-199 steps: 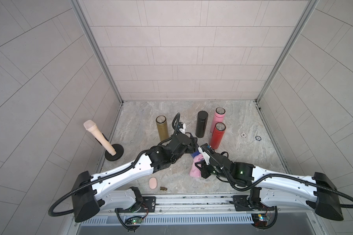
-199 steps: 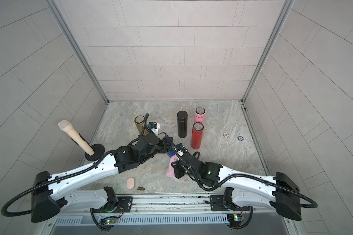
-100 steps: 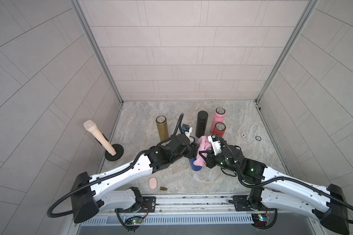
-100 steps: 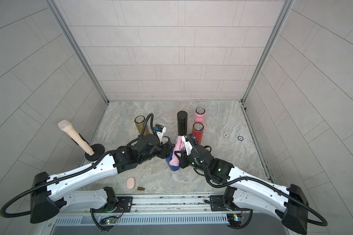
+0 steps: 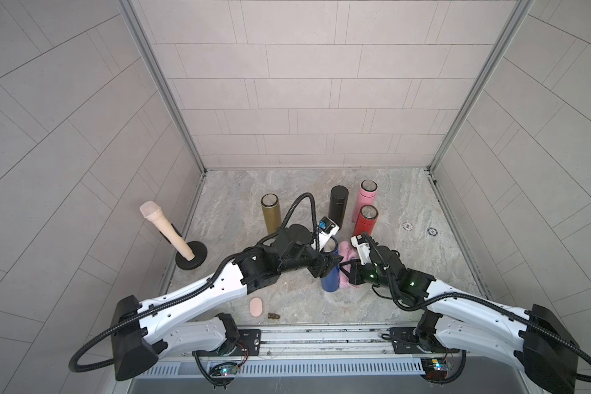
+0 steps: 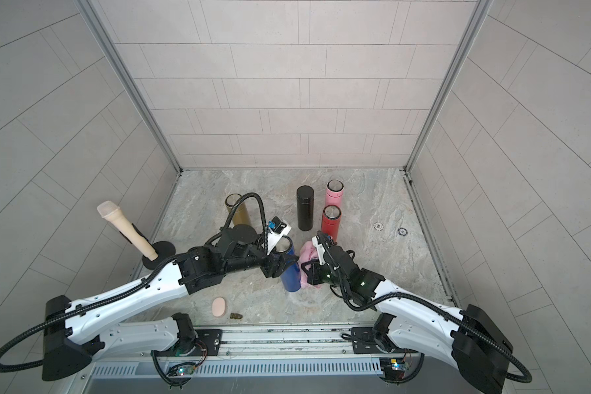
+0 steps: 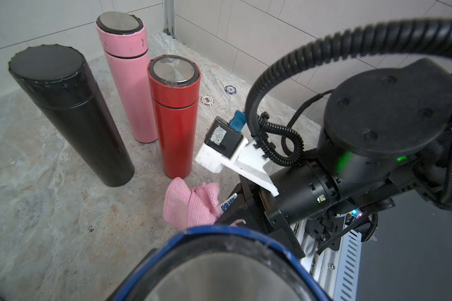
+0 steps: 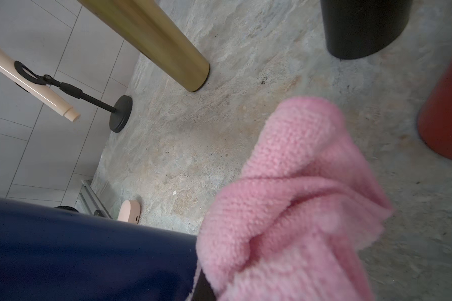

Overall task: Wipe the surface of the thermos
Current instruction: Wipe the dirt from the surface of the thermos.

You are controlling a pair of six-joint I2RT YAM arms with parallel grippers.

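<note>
Now, left claw (image 5: 327, 268) tight around blue thermos (image 5: 330, 288), right claw (image 5: 347, 270) tight on pink cloth (image 5: 346, 250) against it

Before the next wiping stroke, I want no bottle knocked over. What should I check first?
1. Left gripper shut on the blue thermos: ok.
2. Right gripper shut on the pink cloth: ok.
3. Cloth lying against the blue thermos's side, as the right wrist view shows: ok.
4. Gap between the cloth and the red thermos standing just behind it: cannot tell.
5. Blue thermos's base resting on the table: cannot tell from these angles.
</note>
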